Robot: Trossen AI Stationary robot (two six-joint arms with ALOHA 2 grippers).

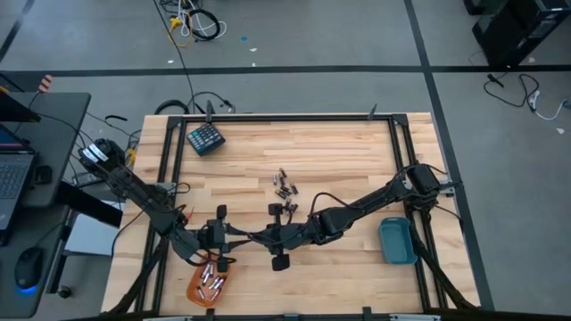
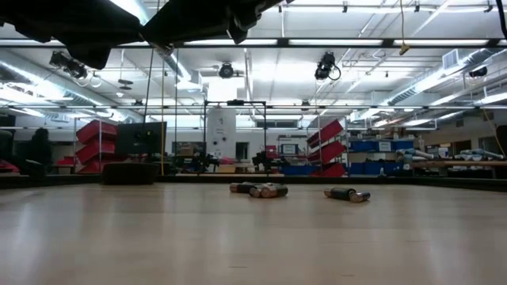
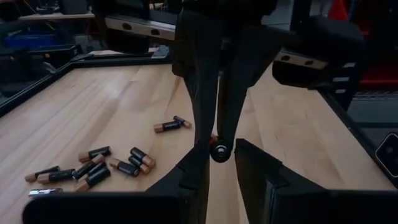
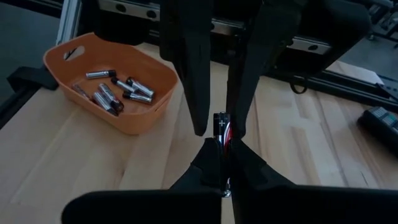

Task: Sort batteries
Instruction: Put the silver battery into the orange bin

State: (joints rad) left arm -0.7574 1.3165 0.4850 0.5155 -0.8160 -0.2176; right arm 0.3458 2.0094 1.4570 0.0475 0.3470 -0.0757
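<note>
cell [image 4: 221,127]: held by right gripper alone, mid-table front | right gripper [image 4: 219,180]: shut on cell | left gripper [image 3: 222,167]: part open around its other end, not yet gripping | batteries [image 3: 93,168]: loose mid-table; more in orange tray [image 4: 68,65]

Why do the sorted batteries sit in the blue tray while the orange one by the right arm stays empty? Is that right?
Not quite: the colours are swapped. The high view shows the batteries lying in the orange tray near the left arm, and the blue tray by the right arm holds none. The right wrist view shows the filled orange tray too.
</note>
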